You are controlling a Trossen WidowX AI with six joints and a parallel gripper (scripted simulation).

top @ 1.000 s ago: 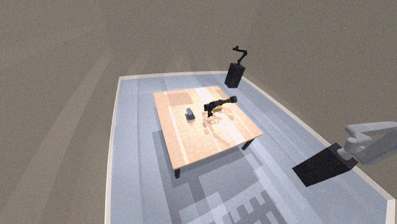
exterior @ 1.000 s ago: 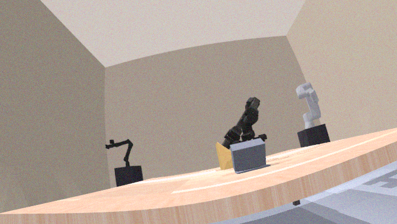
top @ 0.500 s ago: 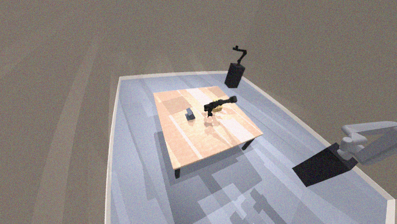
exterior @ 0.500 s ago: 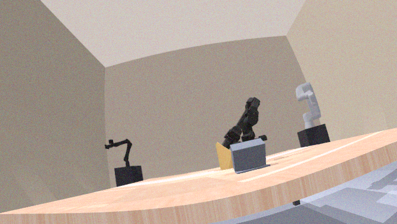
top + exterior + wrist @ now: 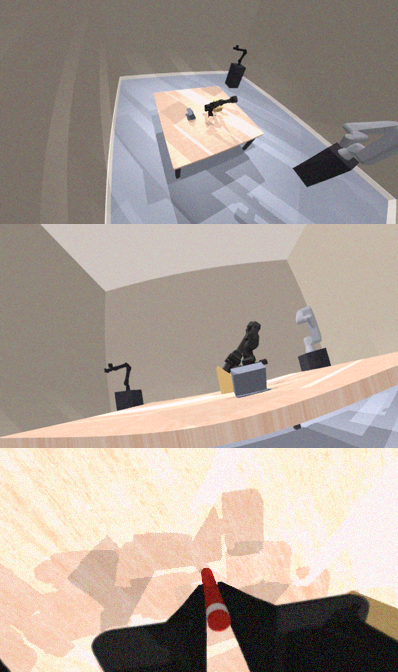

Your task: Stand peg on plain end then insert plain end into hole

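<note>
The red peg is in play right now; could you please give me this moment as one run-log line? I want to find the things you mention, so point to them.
claw point(image 5: 209, 116) point(image 5: 210, 587): closed on peg point(image 5: 212, 593) | banded end: nearest wrist camera | in hole: no

Brown-gray walls rise to a pale ceiling around a light wood-topped table, its dark legs on a blue-gray floor, where bright light streaks and angular shadows fall.

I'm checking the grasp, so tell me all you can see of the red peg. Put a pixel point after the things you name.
The peg point(image 5: 212, 593) is a slim, smooth red rod with a pale band near the end closer to the wrist camera. It looks upright over the table point(image 5: 125, 488), banded end up, held between the black fingers. Whether its lower end touches the table, I can't tell.
</note>
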